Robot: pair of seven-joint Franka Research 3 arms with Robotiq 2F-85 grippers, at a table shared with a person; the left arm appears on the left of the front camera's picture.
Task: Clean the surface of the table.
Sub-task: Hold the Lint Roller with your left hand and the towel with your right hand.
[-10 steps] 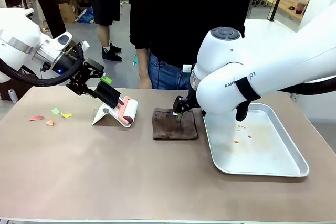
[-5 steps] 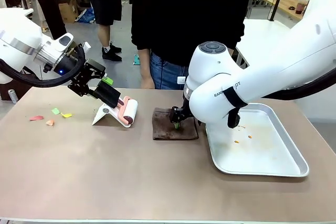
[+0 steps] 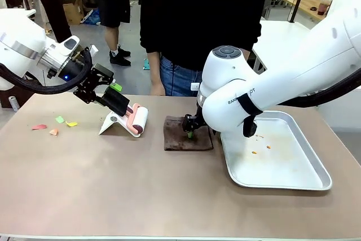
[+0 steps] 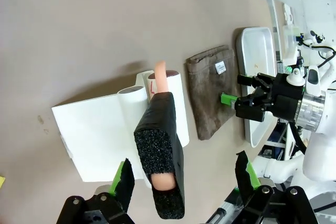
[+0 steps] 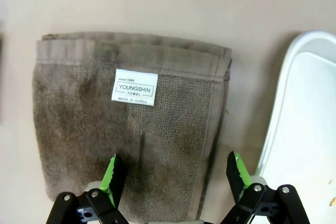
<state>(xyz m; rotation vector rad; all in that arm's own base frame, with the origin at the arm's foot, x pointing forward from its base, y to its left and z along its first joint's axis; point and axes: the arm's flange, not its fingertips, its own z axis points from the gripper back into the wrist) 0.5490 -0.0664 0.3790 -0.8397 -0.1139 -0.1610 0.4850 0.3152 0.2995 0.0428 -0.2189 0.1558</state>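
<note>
left gripper [image 4: 184,166] and right gripper [image 5: 175,161] jaws gape wide; right arm [image 3: 237,94] hides part of towel [image 3: 177,139].

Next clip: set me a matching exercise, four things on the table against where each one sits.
Things:
1 brown towel
2 silver tray
3 lint roller
4 paper scraps

Places:
A far left of the table
B beneath the open right gripper
C right side, holding crumbs
D on a white stand, handle inside the open left gripper

Pairs: 1-B; 2-C; 3-D; 4-A
</note>
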